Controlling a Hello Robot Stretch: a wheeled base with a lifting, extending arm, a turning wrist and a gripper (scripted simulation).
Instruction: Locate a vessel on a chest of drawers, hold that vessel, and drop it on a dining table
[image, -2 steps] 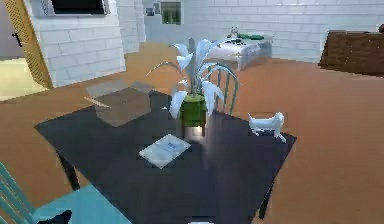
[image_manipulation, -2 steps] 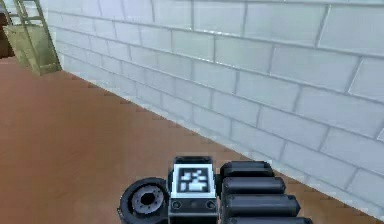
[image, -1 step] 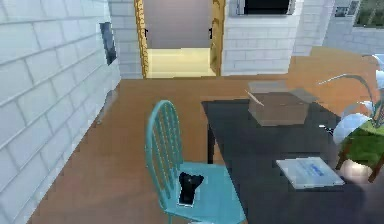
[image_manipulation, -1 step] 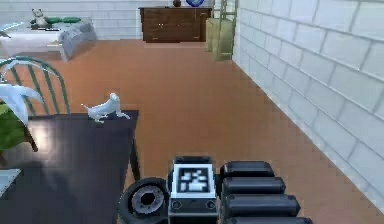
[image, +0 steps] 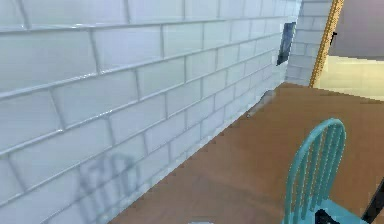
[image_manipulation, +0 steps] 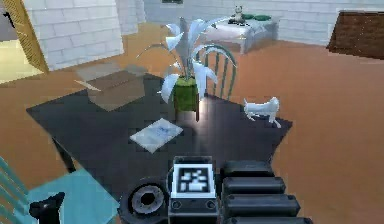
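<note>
A dark dining table (image_manipulation: 100, 125) stands in the arm side view's middle. On it are a white-flowered plant in a green pot (image_manipulation: 186, 93), an open cardboard box (image_manipulation: 112, 85), a pale flat booklet (image_manipulation: 157, 134) and a small white animal figure (image_manipulation: 264, 108). The arm's dark bar with its white marker (image_manipulation: 195, 181) rises at the bottom edge. The gripper's dark body (image_manipulation: 145, 200) sits left of it, over the table's near edge. Its far end is unclear, so I cannot tell whether it holds anything. A small black shape (image_manipulation: 46, 209) lies over a teal seat.
A teal chair (image: 318, 170) stands at the forward view's lower right, beside a white brick wall (image: 110, 90) and wooden floor. A doorway (image: 350, 45) opens far right. Behind the table stand a spindle-back chair (image_manipulation: 222, 68) and a bed (image_manipulation: 240, 32). Another teal chair seat (image_manipulation: 70, 195) is at lower left.
</note>
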